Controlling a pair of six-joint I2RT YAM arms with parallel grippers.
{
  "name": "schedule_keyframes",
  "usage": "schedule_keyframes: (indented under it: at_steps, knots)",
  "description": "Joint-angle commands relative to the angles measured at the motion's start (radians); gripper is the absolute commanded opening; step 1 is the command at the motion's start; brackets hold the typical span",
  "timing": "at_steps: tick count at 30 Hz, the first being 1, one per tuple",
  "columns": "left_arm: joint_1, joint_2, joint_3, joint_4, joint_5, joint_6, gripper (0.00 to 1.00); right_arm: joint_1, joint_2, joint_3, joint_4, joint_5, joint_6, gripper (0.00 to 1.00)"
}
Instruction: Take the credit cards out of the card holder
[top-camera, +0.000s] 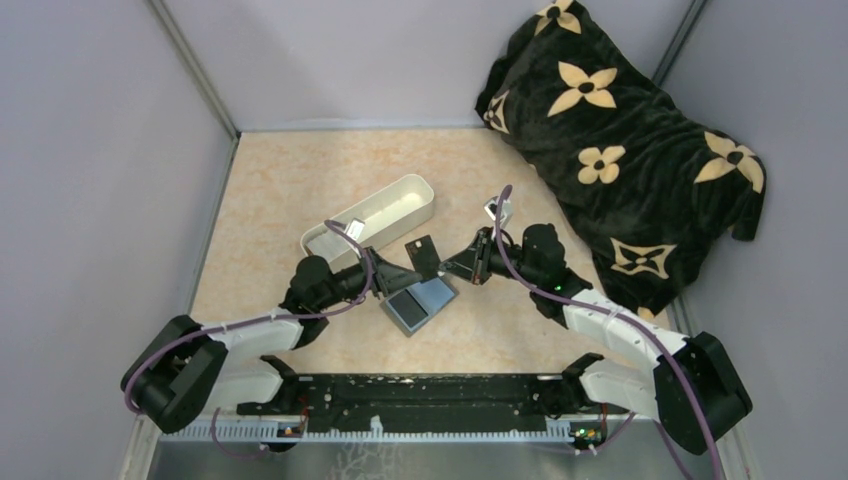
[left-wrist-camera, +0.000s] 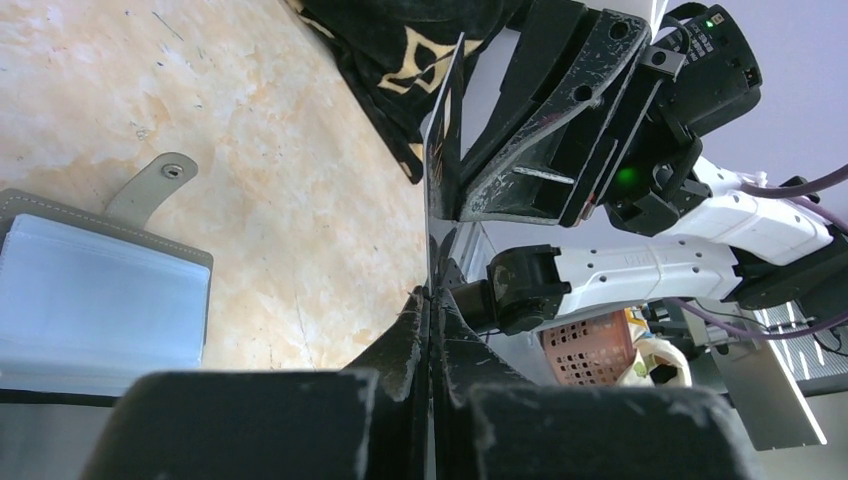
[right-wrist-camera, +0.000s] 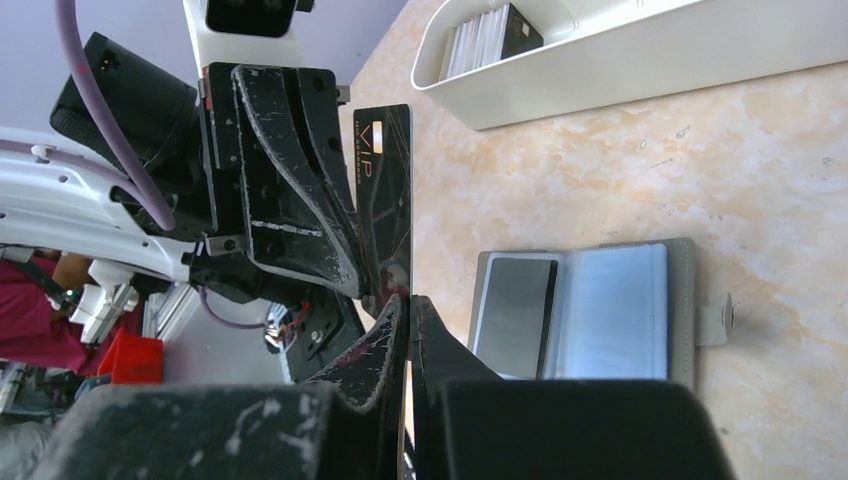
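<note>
The grey card holder (top-camera: 420, 303) lies open on the table between the arms, its strap (left-wrist-camera: 150, 185) spread flat. One dark card (right-wrist-camera: 515, 312) sits in its left pocket; the other blue-grey pocket (right-wrist-camera: 610, 310) looks bare. A black credit card (right-wrist-camera: 385, 190) marked VIP hangs upright above the table. My left gripper (left-wrist-camera: 432, 295) is shut on one edge of it, and my right gripper (right-wrist-camera: 408, 300) is shut on the opposite edge. In the top view the card (top-camera: 422, 252) bridges the two grippers, just behind the card holder.
A long white tray (top-camera: 400, 200) stands behind the left gripper and holds several cards (right-wrist-camera: 490, 35) at one end. A black blanket with tan flowers (top-camera: 620, 150) fills the back right corner. Grey walls close in the table.
</note>
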Motion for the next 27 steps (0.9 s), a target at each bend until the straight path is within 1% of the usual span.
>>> schedule_keyframes:
  at_steps: [1, 5, 8, 9, 12, 13, 15, 16, 18, 20, 22, 23, 24, 25, 27]
  knots:
    - [0.001, 0.021, 0.011, 0.036, 0.008, 0.010, 0.00, -0.002, -0.028, 0.052, 0.074, -0.063, 0.018, 0.00]
    - [0.001, 0.045, 0.011, 0.056, 0.013, 0.003, 0.00, -0.003, -0.031, 0.057, 0.101, -0.113, 0.021, 0.00]
    - [0.001, 0.051, 0.009, 0.068, 0.015, -0.002, 0.01, -0.002, -0.036, 0.069, 0.063, -0.120, -0.005, 0.00]
    - [0.001, 0.050, 0.007, 0.069, 0.011, -0.004, 0.07, -0.002, -0.042, 0.071, 0.049, -0.118, -0.014, 0.00]
    - [0.001, 0.025, -0.015, 0.063, -0.028, -0.011, 0.32, -0.003, -0.058, 0.080, 0.002, -0.100, -0.038, 0.00]
    - [0.002, 0.010, -0.022, 0.041, -0.039, -0.007, 0.39, -0.003, -0.063, 0.084, -0.011, -0.093, -0.045, 0.00]
    - [0.004, -0.028, -0.024, -0.018, -0.062, 0.010, 0.46, -0.002, -0.069, 0.089, -0.027, -0.082, -0.052, 0.00]
    - [0.004, -0.051, -0.024, -0.057, -0.075, 0.023, 0.52, -0.003, -0.070, 0.092, -0.034, -0.075, -0.053, 0.00]
    - [0.004, -0.112, -0.009, -0.179, -0.101, 0.065, 0.57, -0.004, -0.068, 0.100, -0.043, -0.051, -0.054, 0.00]
    - [0.004, -0.187, 0.033, -0.403, -0.172, 0.127, 0.60, -0.004, -0.057, 0.132, -0.091, 0.000, -0.075, 0.00]
    - [0.004, -0.266, 0.078, -0.634, -0.266, 0.184, 0.62, -0.004, -0.028, 0.195, -0.178, 0.067, -0.125, 0.00]
    - [0.004, -0.304, 0.095, -0.720, -0.313, 0.206, 0.63, -0.003, -0.007, 0.229, -0.223, 0.107, -0.146, 0.00]
    - [0.005, -0.341, 0.112, -0.797, -0.353, 0.222, 0.67, -0.003, 0.017, 0.269, -0.269, 0.142, -0.171, 0.00]
    - [0.007, -0.377, 0.134, -0.869, -0.391, 0.224, 0.74, -0.003, 0.045, 0.308, -0.306, 0.182, -0.184, 0.00]
    - [0.010, -0.440, 0.186, -0.968, -0.430, 0.234, 0.83, 0.000, 0.110, 0.388, -0.368, 0.240, -0.205, 0.00]
